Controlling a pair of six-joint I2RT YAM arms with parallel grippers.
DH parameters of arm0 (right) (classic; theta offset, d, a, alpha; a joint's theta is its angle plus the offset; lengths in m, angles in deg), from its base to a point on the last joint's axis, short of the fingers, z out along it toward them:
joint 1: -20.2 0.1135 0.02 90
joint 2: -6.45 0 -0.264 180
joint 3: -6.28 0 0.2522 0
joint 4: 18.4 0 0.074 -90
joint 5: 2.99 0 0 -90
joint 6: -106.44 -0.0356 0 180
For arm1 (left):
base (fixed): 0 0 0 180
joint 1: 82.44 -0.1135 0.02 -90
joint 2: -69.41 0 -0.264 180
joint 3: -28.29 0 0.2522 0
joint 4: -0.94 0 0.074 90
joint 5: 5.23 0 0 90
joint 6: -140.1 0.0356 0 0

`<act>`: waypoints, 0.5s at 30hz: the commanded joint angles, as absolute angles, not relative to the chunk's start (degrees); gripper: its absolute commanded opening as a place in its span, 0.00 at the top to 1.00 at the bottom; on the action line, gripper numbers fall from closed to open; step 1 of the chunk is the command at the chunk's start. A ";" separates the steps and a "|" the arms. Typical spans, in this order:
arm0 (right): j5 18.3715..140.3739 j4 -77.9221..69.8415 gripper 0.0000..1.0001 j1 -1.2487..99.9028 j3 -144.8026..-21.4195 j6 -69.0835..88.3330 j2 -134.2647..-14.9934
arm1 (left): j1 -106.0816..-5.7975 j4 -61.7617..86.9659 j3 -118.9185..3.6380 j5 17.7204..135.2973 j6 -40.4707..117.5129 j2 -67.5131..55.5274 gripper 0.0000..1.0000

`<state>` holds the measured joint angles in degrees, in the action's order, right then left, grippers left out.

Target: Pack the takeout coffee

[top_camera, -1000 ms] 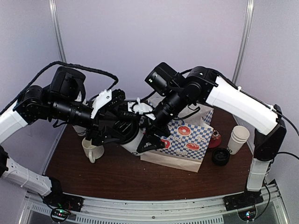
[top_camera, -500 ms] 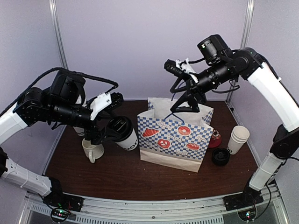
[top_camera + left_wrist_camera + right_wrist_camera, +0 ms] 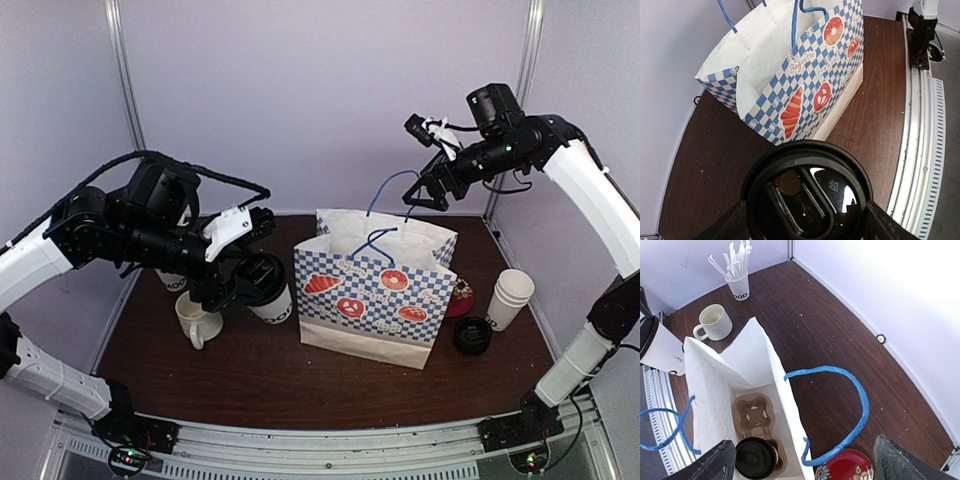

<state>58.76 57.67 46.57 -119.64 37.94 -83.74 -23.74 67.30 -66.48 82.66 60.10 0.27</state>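
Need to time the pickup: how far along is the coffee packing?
Done: one lidded cup sits in the cardboard carrier inside the bag. Under way: the left hand grips a second cup beside the bag; the right hand hangs open above it. Left: that cup goes into the carrier's empty slot.

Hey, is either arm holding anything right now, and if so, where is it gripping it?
The left end effector holds a takeout coffee cup, gripped across its sides near the lidded top. The right end effector is open and holds nothing.
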 commanded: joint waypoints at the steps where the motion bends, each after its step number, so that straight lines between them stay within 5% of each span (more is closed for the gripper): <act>1: 58.05 56.23 0.03 46.48 -118.07 36.61 -85.82 | -24.13 67.37 -68.95 82.99 60.74 -0.28 0.23; 7: 57.46 58.30 0.25 46.48 -120.76 37.39 -90.68 | -24.21 68.57 -69.82 83.62 60.65 0.53 0.23; 11: 53.67 57.24 0.67 46.56 -122.14 37.06 -91.77 | -24.22 69.74 -70.57 84.81 60.61 1.16 0.23; 15: 51.58 57.73 0.97 46.93 -126.67 35.97 -94.29 | -24.62 71.09 -72.18 87.31 61.79 1.78 0.23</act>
